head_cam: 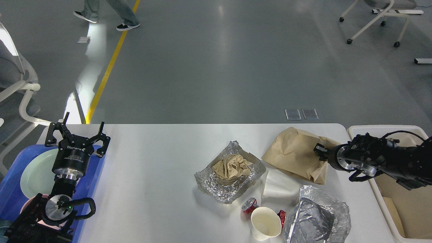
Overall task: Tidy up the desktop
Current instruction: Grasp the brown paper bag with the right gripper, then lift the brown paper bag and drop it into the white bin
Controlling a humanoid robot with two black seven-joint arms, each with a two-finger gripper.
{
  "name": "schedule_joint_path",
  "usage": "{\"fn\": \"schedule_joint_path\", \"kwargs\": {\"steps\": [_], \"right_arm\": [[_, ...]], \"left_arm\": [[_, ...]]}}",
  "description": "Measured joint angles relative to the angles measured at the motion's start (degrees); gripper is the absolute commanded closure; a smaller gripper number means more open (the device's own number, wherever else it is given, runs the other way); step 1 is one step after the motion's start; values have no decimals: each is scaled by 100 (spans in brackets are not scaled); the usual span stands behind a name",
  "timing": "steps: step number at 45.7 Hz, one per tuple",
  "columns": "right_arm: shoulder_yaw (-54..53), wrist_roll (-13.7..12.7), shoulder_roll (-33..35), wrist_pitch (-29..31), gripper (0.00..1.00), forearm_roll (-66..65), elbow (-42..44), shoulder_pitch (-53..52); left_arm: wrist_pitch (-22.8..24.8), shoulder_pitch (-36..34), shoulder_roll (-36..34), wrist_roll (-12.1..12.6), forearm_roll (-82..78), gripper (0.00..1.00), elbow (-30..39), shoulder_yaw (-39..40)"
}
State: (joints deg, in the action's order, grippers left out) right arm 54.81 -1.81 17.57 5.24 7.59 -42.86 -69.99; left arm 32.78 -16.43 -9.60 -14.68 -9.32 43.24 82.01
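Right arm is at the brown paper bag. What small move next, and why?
Probably keep the right gripper closed on the bag and lift it toward the bin. The gripper sits at the bag's right edge, and the bin stands just right of the desktop.

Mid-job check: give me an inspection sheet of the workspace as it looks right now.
Surface: desktop, left half bare.
Job's things: brown paper bag; foil tray holding crumpled paper; paper cup; red can; foil container; napkin.
Clutter: blue tray with plate; bin.
Hands: left hand open, empty; right hand closed on the bag.
Cables: on right arm.
Surroundings: person walking; chair.
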Motion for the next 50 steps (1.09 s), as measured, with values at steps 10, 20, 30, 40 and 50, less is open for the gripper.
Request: {"fn": "schedule_joint_path", "kwargs": {"steps": [10,20,30,40,50], "right_arm": [[431,-136,551,723,100,59,-797,-1236],[1553,-131,669,1663,100,20,-1712,-2849],[1908,-124,1009,2840,100,-885,-2595,-4328],[1973,-158,1633,3399,100,-2054,-3900,-5648],[2096,-170,1918,3335,100,-2223,-4294,-5973]], "left_arm": [[0,0,1,2,0,3,0,1],[0,0,1,9,0,3,0,1],[0,0,-2,9,0,3,0,1],[0,0,-4,9,0,3,0,1],[0,0,-4,9,0,3,0,1]]}}
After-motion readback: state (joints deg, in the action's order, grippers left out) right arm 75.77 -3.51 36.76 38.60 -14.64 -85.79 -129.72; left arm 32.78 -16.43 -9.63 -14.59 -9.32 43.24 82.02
